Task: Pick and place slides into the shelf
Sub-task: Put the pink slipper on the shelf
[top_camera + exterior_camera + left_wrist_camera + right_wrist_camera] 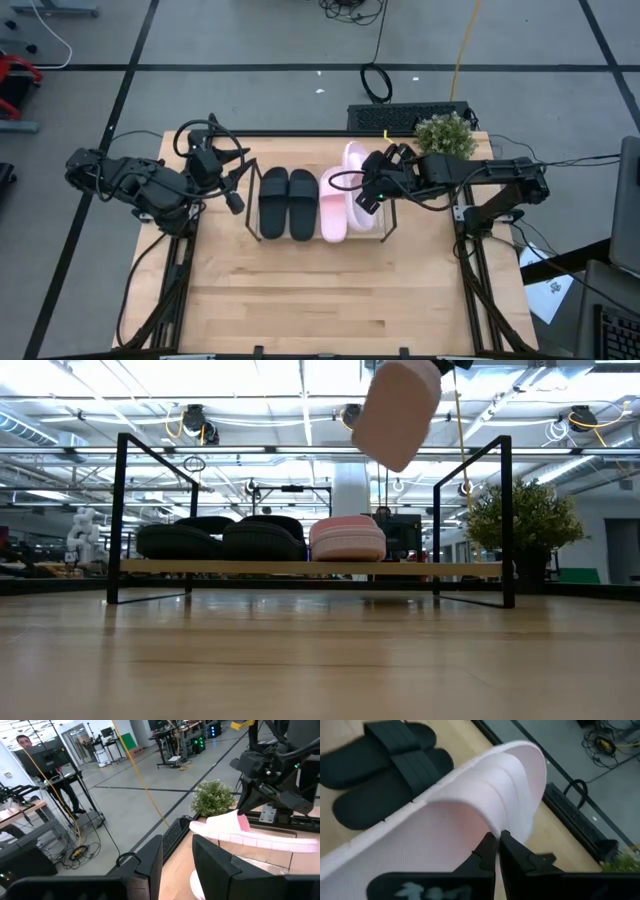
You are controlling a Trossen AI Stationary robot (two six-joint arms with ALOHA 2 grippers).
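Shelf [385, 236]: low black wire rack set at the middle of the wooden table [330, 300]; seen from the low view as a thin frame with a pale base board.
Black slides [288, 203]: a pair laid side by side on the left half of the shelf; straps uppermost; the two are touching.
Pink slide on the shelf [333, 205]: laid flat just right of the black pair — third place from the left.
Second pink slide [358, 186]: held above the right end of the shelf, tilted, not resting on the base; in the low view it is seen lifted clear above the rack, sole turned toward the camera.
Right gripper [498, 849]: positioned over the right end of the shelf; fingers pressed together on the strap of the second pink slide, which is pinched between them.
Left gripper [236, 202]: held just left of the shelf, near the black pair; fingers partly spread; nothing is seen between them.
Potted plant [446, 133]: stood at the far right corner of the table, behind the right arm.
Room beyond: a person [22, 741] is seen at a desk in the left wrist view, well apart from the table.
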